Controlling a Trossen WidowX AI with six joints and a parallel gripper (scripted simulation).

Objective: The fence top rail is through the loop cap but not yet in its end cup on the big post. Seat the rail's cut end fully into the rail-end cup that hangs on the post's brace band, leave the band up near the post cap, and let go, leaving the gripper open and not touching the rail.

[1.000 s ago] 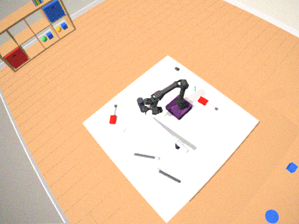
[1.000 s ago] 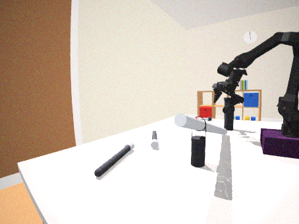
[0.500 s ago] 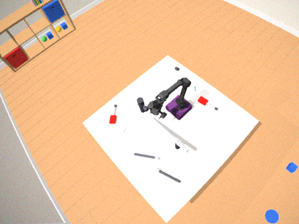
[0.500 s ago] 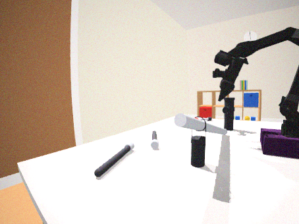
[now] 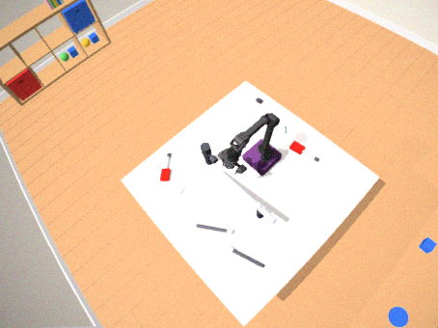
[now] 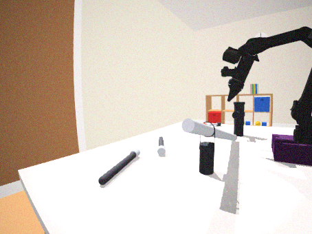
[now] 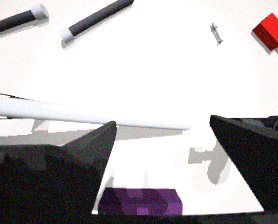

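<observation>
The white rail [image 5: 268, 214] [image 6: 197, 127] [image 7: 50, 112] passes through the thin loop cap [image 6: 214, 131] above the short black post [image 6: 206, 158] [image 5: 260, 213]. Its far end slopes down and shows bare in the wrist view, outside any cup. The big black post [image 5: 205, 150] [image 6: 240, 126] stands upright; its band and cup [image 6: 236, 114] sit in its upper half, higher than the rail's far end in the exterior view. My gripper [image 5: 234, 168] [image 7: 163, 121] is open and empty, above the rail's far end; the rail end appears between the fingertips but looks well below them. The post is partly in the wrist view, at the right edge behind the right finger.
Two dark bars with white ends [image 5: 214, 228] [image 5: 247, 257] lie on the white table [image 5: 193, 276]. A red block [image 5: 165, 175] [image 7: 270, 32] and a small silver part [image 7: 216, 34] lie farther off. Another red block [image 5: 297, 148] lies behind the purple arm base [image 5: 251, 162] [image 7: 140, 207].
</observation>
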